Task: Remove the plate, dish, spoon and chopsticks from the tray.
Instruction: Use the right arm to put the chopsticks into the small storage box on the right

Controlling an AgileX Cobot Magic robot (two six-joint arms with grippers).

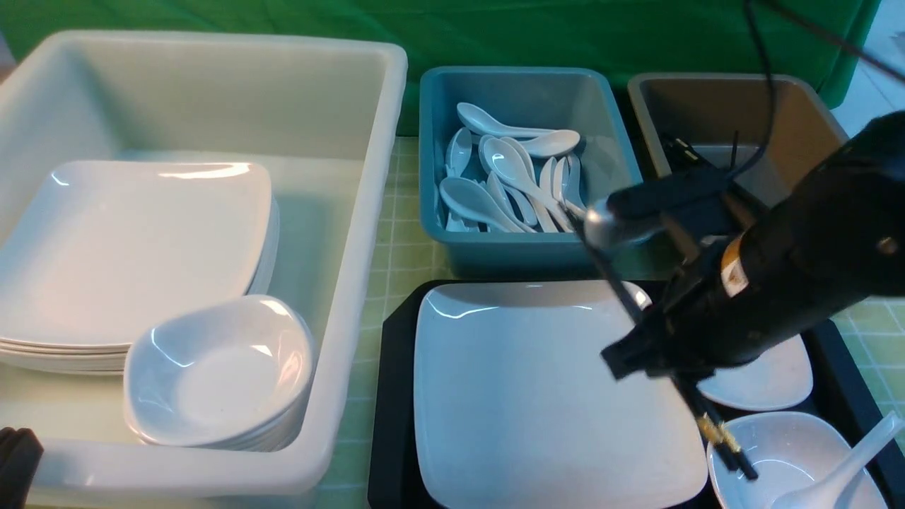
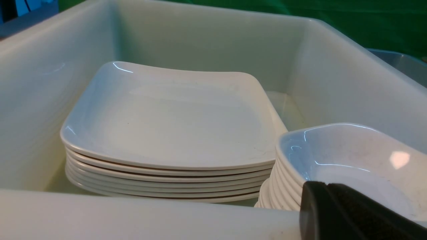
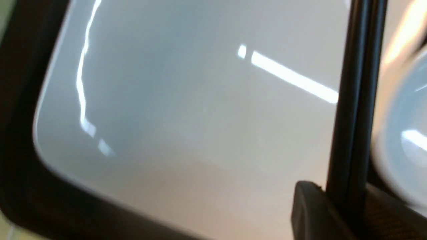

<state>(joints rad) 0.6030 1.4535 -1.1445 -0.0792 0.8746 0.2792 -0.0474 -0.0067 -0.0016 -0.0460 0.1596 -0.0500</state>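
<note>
Crosswise above the large square plate (image 1: 558, 396) I hold the black chopsticks (image 1: 707, 417), my right gripper (image 1: 654, 346) closed on the pair, which is lifted clear of the black tray (image 1: 399, 396). Their long axis runs aslant: the gold-banded ends hang toward me and to the right, over the small deep bowl (image 1: 749, 438), while the other ends point forward and left, to the near edge of the teal bin (image 1: 523, 256) full of spoons. The brown bin (image 1: 735, 88) lies beyond my grip, forward and somewhat to the right; dark thin sticks show inside it, so I judge that is where this pair should go. My right arm is the nearer by far. The left gripper (image 1: 20, 463) is shut on nothing, down by the white tub (image 1: 283, 472). The move calls for carrying the pair forward and probably turning it, so that neither end catches the teal bin's rim.

The sticks are straight, slim and black, lying almost side by side in my fingers, with gold bands close to one end. They look smooth, and I would expect them to roll or splay if my pinch slackened. Plate, bowl and white soup spoon (image 1: 841, 470) are all yet to be cleared.
</note>
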